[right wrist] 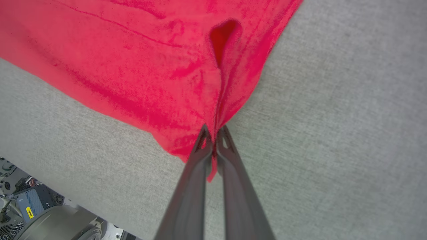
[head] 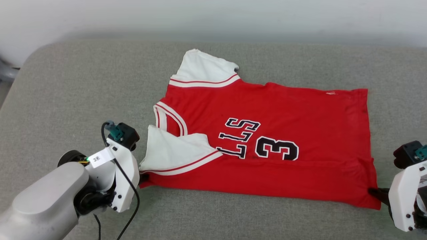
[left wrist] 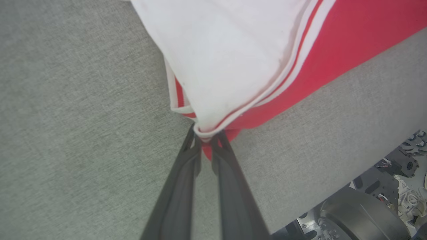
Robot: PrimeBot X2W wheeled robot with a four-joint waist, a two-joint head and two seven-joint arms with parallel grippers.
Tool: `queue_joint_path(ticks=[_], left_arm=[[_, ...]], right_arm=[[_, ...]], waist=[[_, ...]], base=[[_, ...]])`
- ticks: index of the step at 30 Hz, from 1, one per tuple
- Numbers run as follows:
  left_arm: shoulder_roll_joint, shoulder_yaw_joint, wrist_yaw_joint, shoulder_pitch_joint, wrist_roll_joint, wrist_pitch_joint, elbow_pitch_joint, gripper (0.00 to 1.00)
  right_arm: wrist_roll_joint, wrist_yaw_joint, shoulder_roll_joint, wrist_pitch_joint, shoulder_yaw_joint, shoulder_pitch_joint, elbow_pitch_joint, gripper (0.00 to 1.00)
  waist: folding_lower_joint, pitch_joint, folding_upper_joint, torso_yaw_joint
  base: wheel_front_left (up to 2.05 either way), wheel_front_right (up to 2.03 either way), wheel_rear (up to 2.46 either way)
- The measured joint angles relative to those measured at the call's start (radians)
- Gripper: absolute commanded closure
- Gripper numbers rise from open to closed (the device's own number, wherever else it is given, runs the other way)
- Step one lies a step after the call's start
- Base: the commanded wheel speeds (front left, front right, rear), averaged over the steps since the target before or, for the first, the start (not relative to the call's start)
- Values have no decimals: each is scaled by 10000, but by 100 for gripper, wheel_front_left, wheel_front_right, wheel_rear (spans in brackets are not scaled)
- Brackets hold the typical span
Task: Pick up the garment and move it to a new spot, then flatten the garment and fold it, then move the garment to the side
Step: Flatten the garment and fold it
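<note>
Two pinches on garment [head: 283, 133] near bench [head: 66, 83] front edge: left gripper [left wrist: 206, 136] closed on white sleeve corner, right gripper [right wrist: 213, 131] closed on red hem corner.

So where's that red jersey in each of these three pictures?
Head view: red jersey spread across the middle.
Left wrist view: top, its white-sleeved corner pinched in the left hand.
Right wrist view: upper left, a red corner pinched in the right hand.
Shared landmark: the grey fabric surface beneath it.

The garment [head: 283, 113] lies spread on the grey fabric surface [head: 66, 83], lettering up.
</note>
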Motion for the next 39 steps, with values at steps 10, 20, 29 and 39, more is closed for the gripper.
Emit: queue_joint_path(ticks=[10,20,29,39], left_arm=[[708,12,205,916,-422,-211,-1103,100],[1453,-15,828,1969,-698,-431,-2362,100],[861,-203,895,2135,-838,-481,-1361,100],[876,-61,769,2200,-648,-1197,-905,0]], right_arm=[[349,2,-543,-255,-418,1227,-1237,100],[424,2,-880,59,-1290,2477,-2048,100],[-77,4,-33,222,-1129,2352,-890,100],[-546,2,221,-1722,-917,2167,-382,0]], waist=[[-1,-755,0,-95],[-1,-1064,0,-129],[-1,-653,0,-128],[-1,-897,0,-14]], base=[[0,0,0],[0,0,0],[0,0,0],[0,0,0]])
